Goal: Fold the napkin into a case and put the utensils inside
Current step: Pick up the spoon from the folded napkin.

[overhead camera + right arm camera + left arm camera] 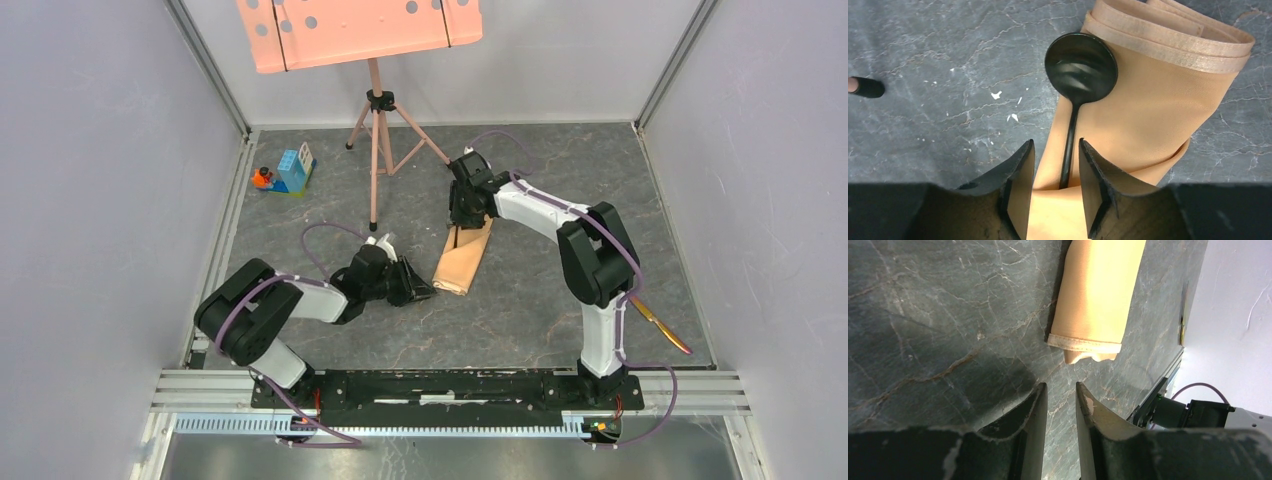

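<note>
The napkin is folded into a narrow peach-tan case (463,258) lying mid-table. A black spoon (1081,67) lies on it, its round head at the case's banded end and its thin handle (1068,150) slipping under a fold. My right gripper (1055,145) hovers over the case (1148,115), open, its fingers astride the handle without touching it; it also shows in the top view (468,215). My left gripper (415,290) sits just left of the case's near end, jaws narrowly apart and empty (1060,387), with the case (1095,295) ahead. A gold-orange utensil (660,327) lies beside the right arm's base.
A salmon-pink music stand (360,35) on a tripod (378,150) stands at the back; one rubber foot (865,87) is left of the right gripper. Toy blocks (290,172) sit at the back left. Grey walls enclose the table.
</note>
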